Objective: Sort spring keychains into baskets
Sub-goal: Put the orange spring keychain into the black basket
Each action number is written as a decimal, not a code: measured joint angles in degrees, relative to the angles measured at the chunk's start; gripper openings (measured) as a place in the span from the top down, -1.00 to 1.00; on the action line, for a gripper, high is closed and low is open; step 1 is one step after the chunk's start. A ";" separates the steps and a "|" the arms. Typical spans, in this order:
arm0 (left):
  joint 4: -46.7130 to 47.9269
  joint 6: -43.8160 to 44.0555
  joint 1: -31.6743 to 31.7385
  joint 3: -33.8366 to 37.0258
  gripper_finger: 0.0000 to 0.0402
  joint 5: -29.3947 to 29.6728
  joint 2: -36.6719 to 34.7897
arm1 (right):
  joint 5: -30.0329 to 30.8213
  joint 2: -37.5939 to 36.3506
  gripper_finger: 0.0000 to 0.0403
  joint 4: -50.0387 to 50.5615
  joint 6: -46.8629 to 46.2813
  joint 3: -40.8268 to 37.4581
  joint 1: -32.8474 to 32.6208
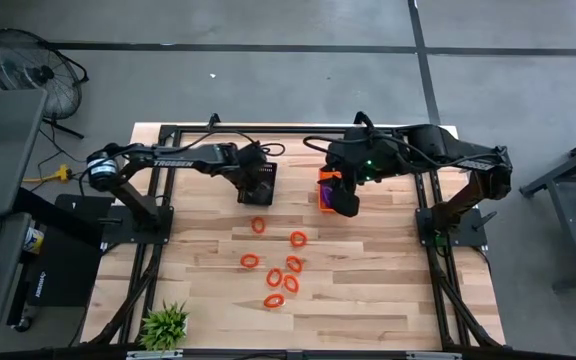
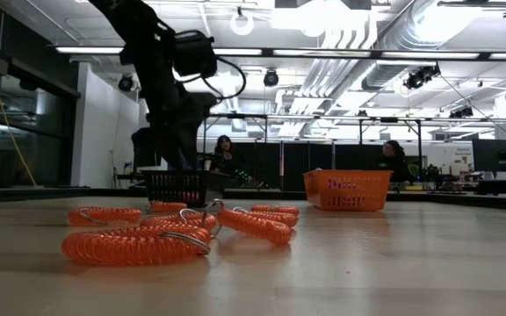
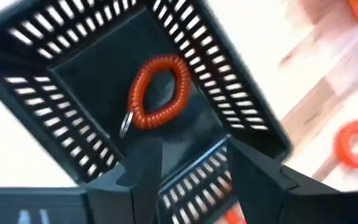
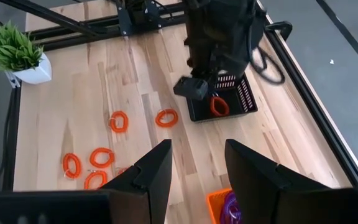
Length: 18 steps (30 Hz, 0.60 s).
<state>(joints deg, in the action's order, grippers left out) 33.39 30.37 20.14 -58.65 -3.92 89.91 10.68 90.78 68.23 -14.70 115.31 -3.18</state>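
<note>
- The left gripper (image 3: pixel 188 180) hangs directly over the black basket (image 1: pixel 261 183), at about 11 o'clock from the loose keychains; its fingers (image 3: pixel 145 168) stand apart with nothing between them, so it reads as a drop just made into that basket.
- One orange-red keychain (image 3: pixel 158 92) lies flat on the black basket's floor, its metal ring (image 3: pixel 125 124) toward one wall. It sits free of the fingers, which suggests the orange-red ones are meant for this basket.
- The right gripper (image 4: pixel 194 171) waits above the orange basket (image 1: pixel 325 189), at about 1 o'clock from the loose group; its fingers are spread and empty. Something purple (image 4: pixel 230 205) shows inside that basket, so purple ones seem to go there.
- Seven or so orange-red keychains (image 1: pixel 281 265) lie scattered on the wooden surface (image 1: pixel 368 290), near the baskets, toward 6 o'clock from them. No purple ones show among them, so what is left looks like work for the left arm.
- A potted plant (image 1: pixel 164 325) stands at the surface's 7 o'clock corner, well apart from the sorting.
</note>
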 joint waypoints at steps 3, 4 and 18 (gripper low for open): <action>0.83 -0.44 -1.25 -0.81 0.14 1.61 -1.49 | 0.01 0.00 0.28 1.48 -0.43 0.00 -0.17; 1.63 -0.54 -1.79 -0.69 0.15 2.33 -2.30 | 0.05 0.00 0.28 2.31 -0.48 0.00 -0.27; 5.39 2.81 -16.54 -0.69 0.25 15.40 -12.17 | 0.40 0.92 0.28 6.85 -2.40 -5.08 -4.66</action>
<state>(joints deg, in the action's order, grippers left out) 38.78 33.18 3.61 -59.34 11.47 77.74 11.07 91.70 75.08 -17.10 110.23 -7.84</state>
